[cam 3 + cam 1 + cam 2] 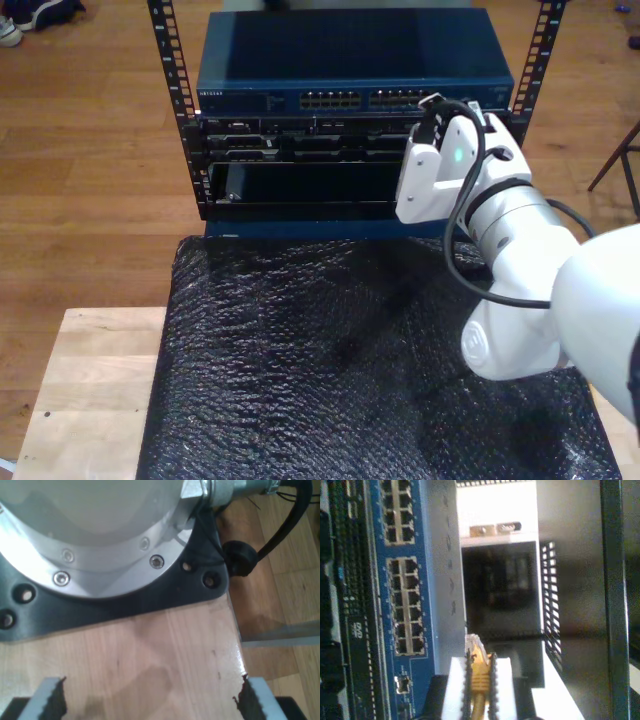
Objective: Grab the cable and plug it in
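yellow cable (pixel 479 672) pinched in my second pincer (pixel 480 680), seemingly near ports.

Wooden table (pixel 90 390) under black mat (pixel 340 370)

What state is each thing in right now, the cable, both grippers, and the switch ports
cable: yellow-orange, clamped, its clear plug just short of the ports, not plugged in.
my second gripper: jaws shut on the cable, up at the rack.
my first gripper: jaws open, holding nothing, over the wooden table.
blue switch: the ports in view look empty.
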Controlling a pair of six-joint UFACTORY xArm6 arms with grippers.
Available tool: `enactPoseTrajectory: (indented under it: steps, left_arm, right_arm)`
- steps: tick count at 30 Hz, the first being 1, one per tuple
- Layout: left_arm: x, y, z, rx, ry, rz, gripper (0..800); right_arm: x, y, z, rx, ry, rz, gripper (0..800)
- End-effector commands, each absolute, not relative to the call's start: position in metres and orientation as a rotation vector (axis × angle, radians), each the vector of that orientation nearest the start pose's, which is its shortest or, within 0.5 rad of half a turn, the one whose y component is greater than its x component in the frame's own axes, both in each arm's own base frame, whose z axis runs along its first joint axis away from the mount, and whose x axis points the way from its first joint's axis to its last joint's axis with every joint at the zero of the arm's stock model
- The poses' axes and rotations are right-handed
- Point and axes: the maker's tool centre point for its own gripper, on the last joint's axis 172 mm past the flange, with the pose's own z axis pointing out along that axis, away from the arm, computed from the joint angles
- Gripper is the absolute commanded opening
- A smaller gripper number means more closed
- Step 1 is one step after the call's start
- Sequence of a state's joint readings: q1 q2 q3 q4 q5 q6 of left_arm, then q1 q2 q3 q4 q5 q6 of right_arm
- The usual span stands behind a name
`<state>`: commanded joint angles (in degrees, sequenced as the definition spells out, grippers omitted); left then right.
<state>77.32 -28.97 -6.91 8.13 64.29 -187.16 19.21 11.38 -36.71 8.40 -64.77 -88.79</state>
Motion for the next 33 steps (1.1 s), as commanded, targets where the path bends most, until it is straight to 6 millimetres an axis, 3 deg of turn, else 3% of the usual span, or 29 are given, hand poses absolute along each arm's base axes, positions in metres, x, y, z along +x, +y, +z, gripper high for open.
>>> enactPoseTrajectory:
  steps: [6, 16, 23, 26, 33]
  left_arm:
    - [-0.004, 0.117, 0.038, -2.287, 2.769, -0.357, 800]
    - [-0.004, 0.117, 0.038, -2.287, 2.769, -0.357, 800]
    - [-0.004, 0.117, 0.038, -2.287, 2.769, -0.357, 800]
    - [-0.004, 0.117, 0.038, -2.287, 2.769, -0.357, 800]
    - [-0.004, 0.117, 0.038, -2.287, 2.769, -0.357, 800]
  right_arm:
    - [0.581, 0.145, 0.332, 1.199, 1.264, 1.405, 0]
    - [0.588, 0.147, 0.324, 1.183, 1.169, 1.41, 0]
    - [0.593, 0.132, 0.316, 1.159, 1.108, 1.343, 0]
    - [0.593, 0.144, 0.311, 1.157, 1.11, 1.352, 0]
    - [0.599, 0.138, 0.306, 1.179, 1.072, 1.319, 0]
